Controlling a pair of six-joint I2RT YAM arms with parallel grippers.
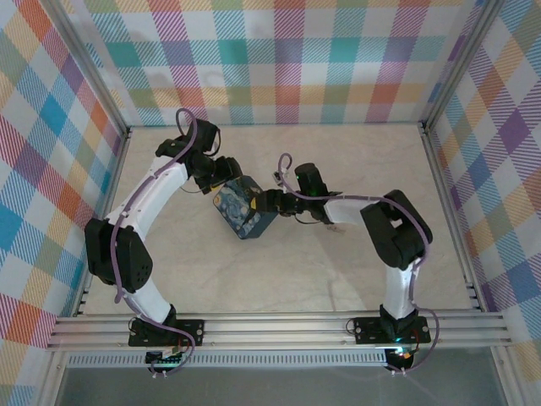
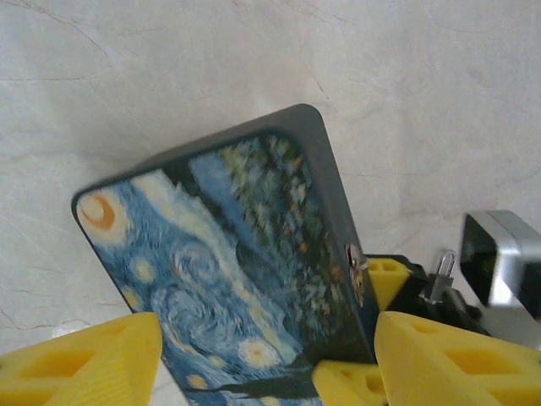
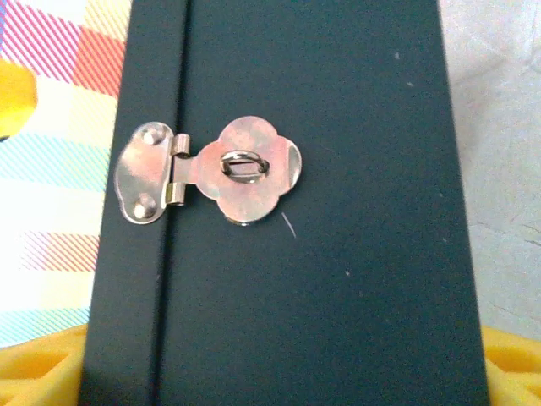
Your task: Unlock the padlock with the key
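Note:
The small silver padlock shows by my right gripper in the left wrist view, and the key is out of view. A blue tin with a starry-night painting [image 1: 241, 207] is tilted up off the table between both grippers. My left gripper [image 1: 221, 179] is part open around the tin [image 2: 237, 254], with a yellow finger against each of two opposite edges. My right gripper [image 1: 269, 201] straddles the tin's dark side [image 3: 338, 296] and is opening across its thickness. The silvery hasp [image 3: 245, 169] lies closed over its staple loop, and nothing hangs in the loop. In the left wrist view the hasp [image 2: 356, 258] sits on the tin's right edge.
Plaid walls and metal rails enclose the pale marble-patterned table [image 1: 338, 279]. The right arm's yellow fingers [image 2: 389, 277] and wrist camera [image 2: 499, 254] crowd the tin's hasp side. Bare tabletop lies in front of and behind the tin.

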